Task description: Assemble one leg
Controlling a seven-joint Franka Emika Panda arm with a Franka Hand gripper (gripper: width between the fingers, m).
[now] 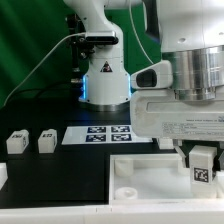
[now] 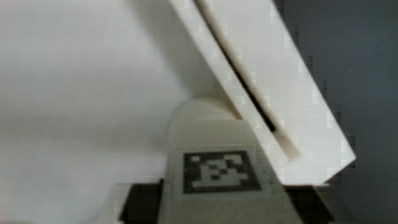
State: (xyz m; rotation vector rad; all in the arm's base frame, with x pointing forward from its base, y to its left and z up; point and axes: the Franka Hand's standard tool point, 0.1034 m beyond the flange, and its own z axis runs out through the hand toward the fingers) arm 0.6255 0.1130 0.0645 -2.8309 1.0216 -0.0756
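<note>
The big dark desk (image 1: 60, 175) holds all the things. The white robot arm (image 1: 195, 80) fills the exterior view's right side. Below it lies the big white tray (image 1: 150, 180), with a round hole near its corner. The flat marker board (image 1: 100, 134) sits in the middle, with black-and-white square tags on it. No words can be read anywhere, only these square patterns.

Two small white legs (image 1: 30, 142) stand well apart from the tray, on the exterior view's left. Only the exterior view shows them.

The pincer (image 1: 203, 160) is clamped on one leg (image 1: 203, 172) and holds it standing in a corner of the tray. The wrist view shows this leg (image 2: 219, 160) close up, with its tag clear, next to the tray's raised white edge (image 2: 267, 80).
</note>
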